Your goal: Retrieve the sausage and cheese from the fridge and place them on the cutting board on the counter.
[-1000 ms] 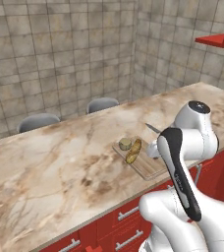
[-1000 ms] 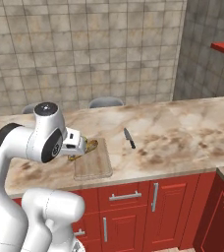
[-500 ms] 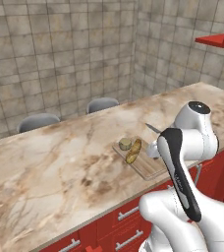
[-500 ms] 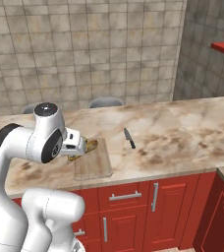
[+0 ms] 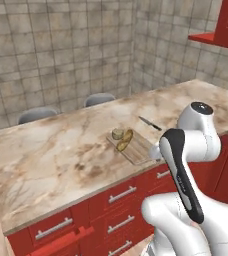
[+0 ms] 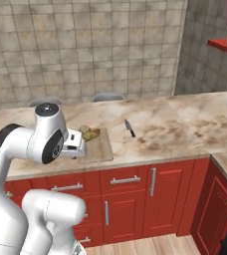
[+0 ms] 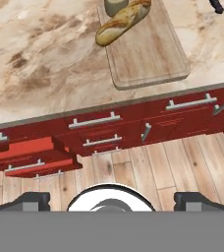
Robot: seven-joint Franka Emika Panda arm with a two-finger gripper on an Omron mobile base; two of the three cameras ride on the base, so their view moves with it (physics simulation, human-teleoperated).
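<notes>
Hand view had the gripper (image 7: 116,199) spread wide and empty, hanging out past the counter (image 7: 45,64) edge above red drawers, likely free for a next fetch. We saw the cheese (image 7: 115,6) on the cutting board's (image 7: 143,54) far end, touching a bread loaf (image 7: 121,22). We couldn't tell where the sausage was.

One board (image 5: 138,147), one loaf (image 5: 125,140), one cheese (image 5: 117,134), one knife (image 5: 149,123), two chairs (image 5: 37,114) on view.
</notes>
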